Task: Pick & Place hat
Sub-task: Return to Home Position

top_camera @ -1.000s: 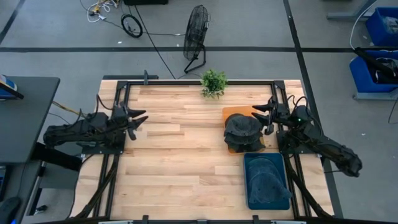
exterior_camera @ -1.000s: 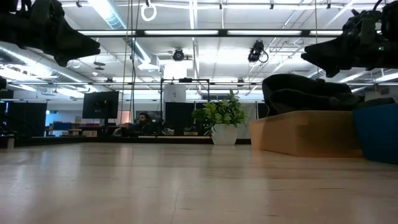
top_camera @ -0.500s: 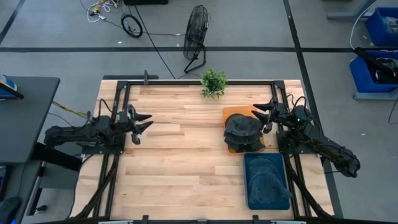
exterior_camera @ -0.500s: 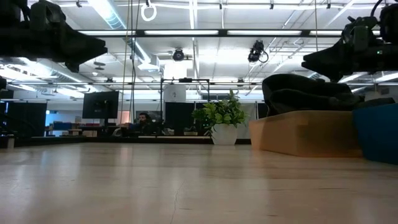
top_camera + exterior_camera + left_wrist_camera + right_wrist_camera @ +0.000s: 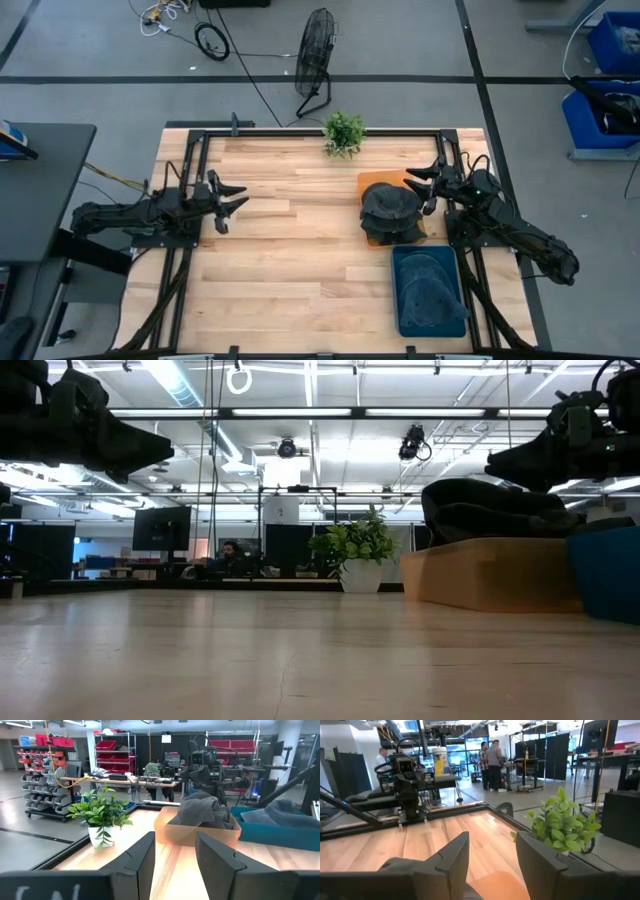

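Note:
A pile of dark grey hats [image 5: 390,208] fills an orange plastic box [image 5: 372,181] on the table's right side; the low view shows the hats [image 5: 490,505] heaped above the box rim [image 5: 490,575]. Another dark hat [image 5: 430,292] lies in a blue bin [image 5: 400,262] nearer the near edge. My right gripper [image 5: 416,190] hovers open just right of the box, above the pile's edge [image 5: 405,867]. My left gripper [image 5: 236,198] is open in the air over the table's left side, pointing toward the box [image 5: 195,832].
A small potted plant [image 5: 343,132] stands at the far edge, middle. Bare wood [image 5: 300,250] stretches between the left gripper and the box. The black frame rails [image 5: 190,170] run along the table's sides. People stand far off in the room [image 5: 492,760].
My left gripper has reached a little toward the table's right and dipped slightly, staying open. The right gripper has kept nearly still beside the box. The hats have not moved.

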Controlling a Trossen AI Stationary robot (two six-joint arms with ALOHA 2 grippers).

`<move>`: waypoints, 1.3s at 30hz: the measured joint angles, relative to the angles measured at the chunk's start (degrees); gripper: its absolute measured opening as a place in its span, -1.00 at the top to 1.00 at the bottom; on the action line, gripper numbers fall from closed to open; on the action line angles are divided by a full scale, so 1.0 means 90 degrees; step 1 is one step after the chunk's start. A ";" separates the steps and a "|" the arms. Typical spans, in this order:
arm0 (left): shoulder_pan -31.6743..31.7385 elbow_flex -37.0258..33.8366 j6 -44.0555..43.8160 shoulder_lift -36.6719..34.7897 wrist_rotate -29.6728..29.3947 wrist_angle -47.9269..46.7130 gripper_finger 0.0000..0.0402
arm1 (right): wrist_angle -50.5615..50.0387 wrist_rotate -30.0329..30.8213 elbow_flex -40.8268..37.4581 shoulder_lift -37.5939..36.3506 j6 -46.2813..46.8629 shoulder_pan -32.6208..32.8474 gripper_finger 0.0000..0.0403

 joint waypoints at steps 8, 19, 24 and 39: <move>0.0000 -0.0005 -0.0001 0.0000 -0.0001 0.0000 0.29 | 0.0017 0.0000 0.0000 -0.0002 -0.0162 0.0000 0.16; 0.0000 -0.0007 -0.0002 0.0000 -0.0001 0.0000 0.29 | 0.0016 0.0000 0.0000 0.0001 -0.0158 0.0000 0.16; 0.0000 -0.0007 -0.0001 0.0000 -0.0001 0.0000 0.29 | 0.0017 0.0000 0.0000 0.0001 -0.0155 0.0000 0.16; 0.0000 -0.0010 -0.0001 0.0000 -0.0001 0.0000 0.29 | 0.0016 -0.0002 0.0000 0.0001 -0.0154 0.0000 0.16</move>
